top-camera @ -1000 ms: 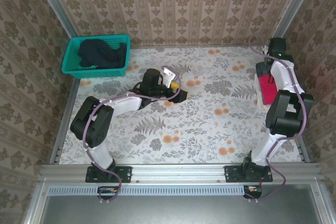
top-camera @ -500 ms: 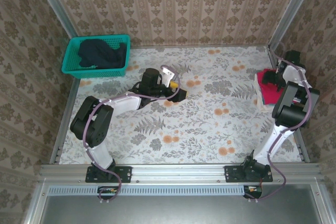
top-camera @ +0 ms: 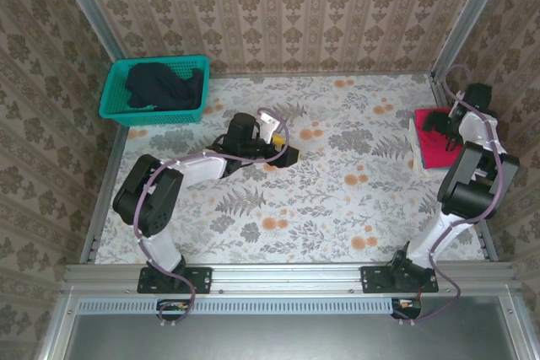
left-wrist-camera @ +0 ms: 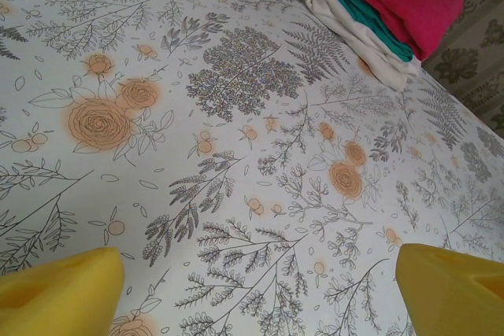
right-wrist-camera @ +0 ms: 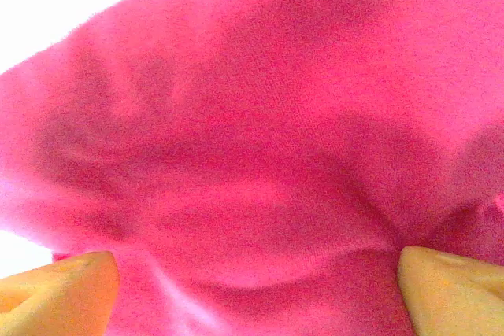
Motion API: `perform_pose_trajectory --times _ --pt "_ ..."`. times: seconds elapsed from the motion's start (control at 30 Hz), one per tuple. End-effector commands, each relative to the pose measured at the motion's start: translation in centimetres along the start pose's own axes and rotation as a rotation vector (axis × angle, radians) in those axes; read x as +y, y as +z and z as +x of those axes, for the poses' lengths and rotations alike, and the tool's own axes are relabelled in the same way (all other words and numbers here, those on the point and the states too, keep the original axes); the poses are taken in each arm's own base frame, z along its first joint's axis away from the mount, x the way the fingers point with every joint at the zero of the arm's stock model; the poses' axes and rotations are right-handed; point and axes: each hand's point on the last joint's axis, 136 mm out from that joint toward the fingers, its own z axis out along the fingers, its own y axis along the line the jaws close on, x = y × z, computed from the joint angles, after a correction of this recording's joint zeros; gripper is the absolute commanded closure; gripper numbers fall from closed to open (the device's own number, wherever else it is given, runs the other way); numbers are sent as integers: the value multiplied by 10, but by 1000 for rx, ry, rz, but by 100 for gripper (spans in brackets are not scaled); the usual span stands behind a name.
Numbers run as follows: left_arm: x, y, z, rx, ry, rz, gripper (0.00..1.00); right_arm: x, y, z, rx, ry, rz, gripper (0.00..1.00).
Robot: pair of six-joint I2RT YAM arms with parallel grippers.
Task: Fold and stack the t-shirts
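Note:
A folded stack lies at the table's right edge, with the red-pink t-shirt (top-camera: 436, 151) on top. In the left wrist view the red-pink t-shirt (left-wrist-camera: 405, 1) rests on the teal t-shirt (left-wrist-camera: 356, 7), with a cream layer (left-wrist-camera: 358, 41) beneath. The dark navy t-shirt (top-camera: 160, 86) lies bunched in the teal basket. My right gripper (top-camera: 434, 120) is open and pressed low onto the red-pink t-shirt (right-wrist-camera: 260, 116), its yellow fingertips (right-wrist-camera: 55, 293) wide apart with cloth bulging between them. My left gripper (top-camera: 288, 155) hovers open over the bare table (left-wrist-camera: 236, 155), holding nothing.
The teal plastic basket (top-camera: 114, 103) stands at the back left corner. Metal frame rails (top-camera: 456, 14) and patterned walls close in the table on three sides. The right arm's cable (top-camera: 456, 73) loops near the back right corner.
My right gripper has come forward and down from the back right corner onto the red-pink shirt. The left arm has barely moved.

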Motion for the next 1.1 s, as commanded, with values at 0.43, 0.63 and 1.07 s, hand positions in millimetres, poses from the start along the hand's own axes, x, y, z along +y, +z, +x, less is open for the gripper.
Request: perform_pose_trajectory --times 0.43,0.63,1.07 --pt "-9 -7 -13 -42 11 19 8 -34 49 -25 -43 278 129 49" --pt "-10 -10 -12 -47 13 9 8 -34 43 -25 -49 308 106 45" --pt "15 -52 -25 -121 62 -173 0 18 -52 -35 -299 232 -106 2"
